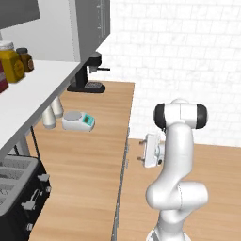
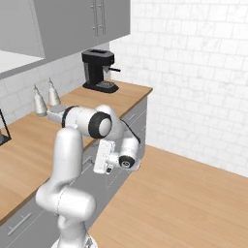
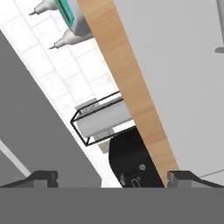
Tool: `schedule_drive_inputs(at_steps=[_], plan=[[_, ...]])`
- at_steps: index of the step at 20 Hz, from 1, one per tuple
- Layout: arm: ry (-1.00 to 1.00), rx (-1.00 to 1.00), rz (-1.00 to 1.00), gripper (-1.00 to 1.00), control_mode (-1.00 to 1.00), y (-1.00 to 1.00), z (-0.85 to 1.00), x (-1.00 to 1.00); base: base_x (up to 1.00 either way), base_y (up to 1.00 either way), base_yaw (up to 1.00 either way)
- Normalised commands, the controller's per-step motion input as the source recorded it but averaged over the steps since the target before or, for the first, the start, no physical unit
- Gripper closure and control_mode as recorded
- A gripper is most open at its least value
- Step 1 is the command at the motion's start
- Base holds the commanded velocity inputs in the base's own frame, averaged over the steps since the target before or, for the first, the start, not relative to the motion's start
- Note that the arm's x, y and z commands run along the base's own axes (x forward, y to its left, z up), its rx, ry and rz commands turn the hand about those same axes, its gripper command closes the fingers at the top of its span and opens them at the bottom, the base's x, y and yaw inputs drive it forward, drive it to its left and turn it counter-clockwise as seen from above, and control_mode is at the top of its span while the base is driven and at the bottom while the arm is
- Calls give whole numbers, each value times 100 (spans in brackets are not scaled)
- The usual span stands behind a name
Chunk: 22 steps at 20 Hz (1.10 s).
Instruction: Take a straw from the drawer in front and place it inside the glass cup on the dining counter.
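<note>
Gripper [image 3: 112, 177] spread wide, holding nothing; flat grey drawer [image 3: 183, 78] front, probably shut, under the wood counter edge [image 3: 127, 83].

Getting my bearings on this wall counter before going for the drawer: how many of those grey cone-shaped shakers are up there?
2. The grey shakers stand side by side at the wall end of the wood counter: one nearer the base, the other just beyond it, towards the coffee machine. More could be hidden behind the arm.

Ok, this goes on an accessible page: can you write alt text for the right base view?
A white robot arm stands before a wooden counter with grey drawers, its hand held by the counter edge. A black coffee machine sits at the far end.
</note>
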Motion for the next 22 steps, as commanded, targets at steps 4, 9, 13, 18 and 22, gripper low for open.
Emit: schedule_drive_inputs(at_steps=[4,9,13,18,22], plan=[[-5,-13,0,-100,-100,13,-47,10,0,0,0],[-10,-13,0,-100,-100,29,-43,16,0,0,0],[-14,-8,0,-100,-100,39,-39,18,0,0,0],[-12,-6,0,-100,-100,32,-29,9,0,0,0],[-18,-4,0,-100,-100,17,-20,0,0,0,0]])
